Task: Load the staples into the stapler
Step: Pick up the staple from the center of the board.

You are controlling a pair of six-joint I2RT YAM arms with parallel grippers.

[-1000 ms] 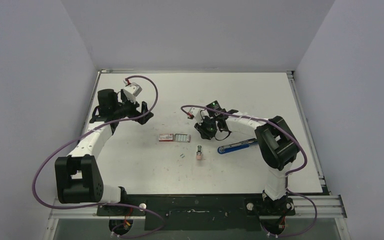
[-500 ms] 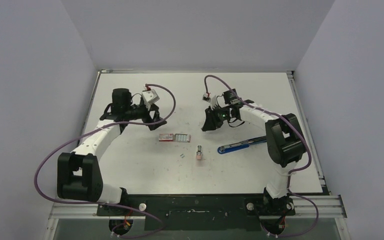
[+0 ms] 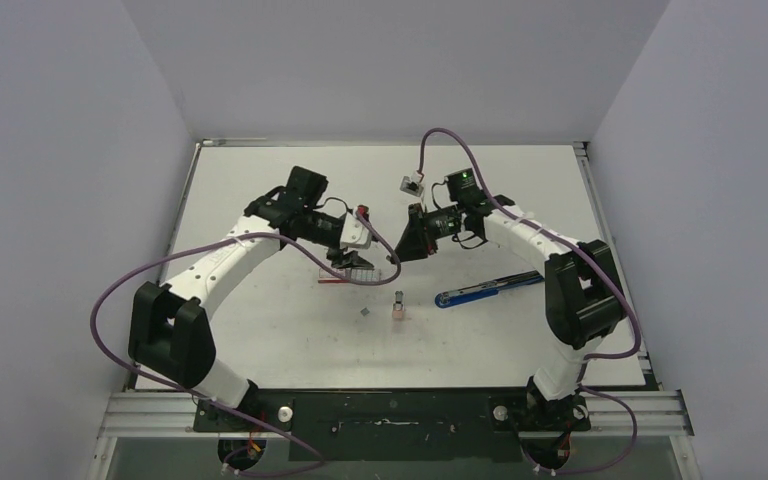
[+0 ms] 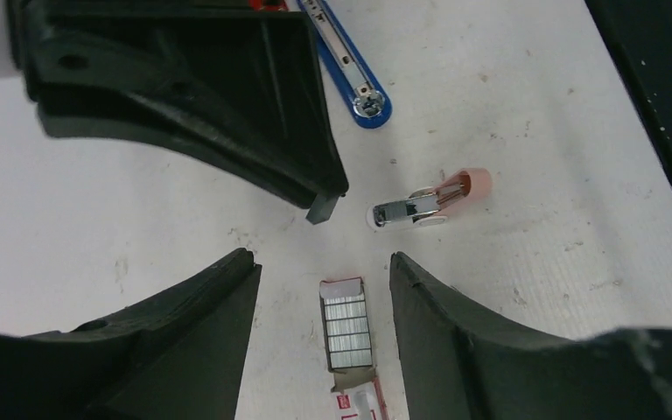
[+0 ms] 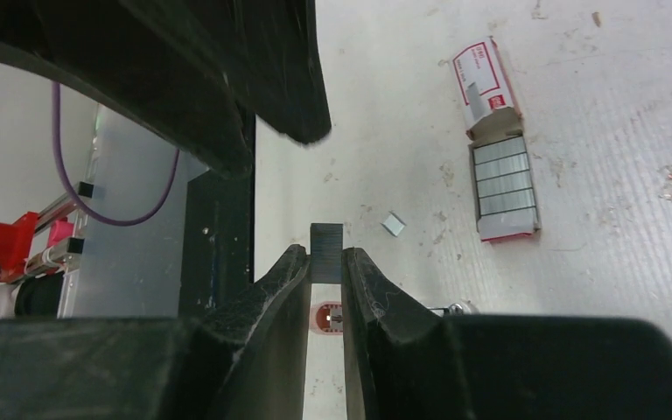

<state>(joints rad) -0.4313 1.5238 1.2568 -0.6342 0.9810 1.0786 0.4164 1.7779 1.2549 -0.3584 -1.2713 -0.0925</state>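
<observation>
The staples (image 4: 347,324) lie as silvery strips in the pulled-out tray of their red-and-white box (image 5: 481,79), in the middle of the table. My left gripper (image 4: 324,302) hangs over that tray, open, one finger on each side and neither touching it. My right gripper (image 5: 325,258) is shut on a short grey staple strip (image 5: 326,245), held above the table just right of the box (image 3: 335,274). The blue stapler (image 3: 490,288) lies flat to the right, apart from both grippers; its blue end (image 4: 350,74) shows in the left wrist view.
A small pink block with a metal clip (image 3: 398,308) lies just in front of the grippers. A tiny loose staple piece (image 3: 364,312) rests left of it. The two grippers are close together over the box. Walls enclose the white table (image 3: 260,330) on three sides.
My left arm has swung right and forward from the back left to over the staples box, its jaws narrowing. My right gripper has lifted and shifted a little left, still holding the strip.
</observation>
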